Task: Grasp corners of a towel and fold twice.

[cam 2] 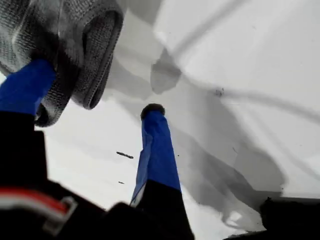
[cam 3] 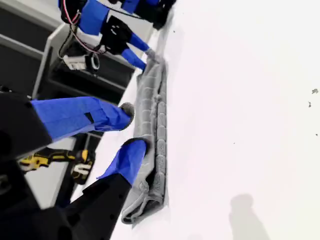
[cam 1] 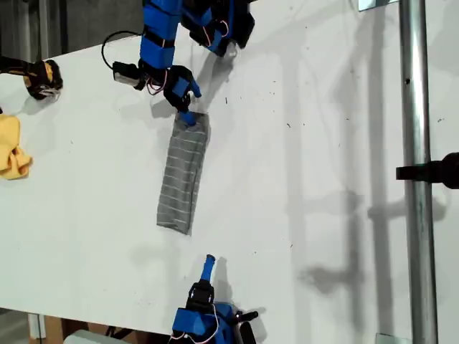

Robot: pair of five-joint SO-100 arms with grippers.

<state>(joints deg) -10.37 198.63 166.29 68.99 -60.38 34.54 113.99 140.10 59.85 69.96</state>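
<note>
Lying folded into a narrow strip on the white surface (cam 1: 323, 179), the towel (cam 1: 183, 175) runs between my two arms. My first pincer (cam 1: 188, 115) is spread, one finger (cam 2: 25, 87) touching the towel's far end, the other on bare surface beside it. My second pincer (cam 1: 209, 264) hangs spread just short of the near end.

bare table (cam 1: 301, 179) wide open on exterior view's right — yellow cloth (cam 1: 13, 147) at left edge | pole (cam 1: 416, 172) far right
</note>
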